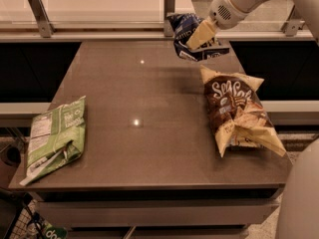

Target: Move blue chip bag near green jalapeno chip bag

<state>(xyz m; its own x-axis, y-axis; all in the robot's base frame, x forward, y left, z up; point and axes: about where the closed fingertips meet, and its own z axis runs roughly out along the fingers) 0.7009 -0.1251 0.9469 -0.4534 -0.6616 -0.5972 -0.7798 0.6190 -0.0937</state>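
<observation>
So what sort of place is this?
Likely an office break area: a dark counter backed by a glass partition on metal brackets, holding snacks like the brown-and-yellow bag. The gripper grips the blue chip bag above the counter's far right.

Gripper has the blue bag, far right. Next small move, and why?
Probably carry it left and toward the near edge: the gripper is shut on the small glossy navy-blue chip bag at the far right of the brown table, while the flat light-green jalapeno chip bag lies at the near-left edge.
</observation>
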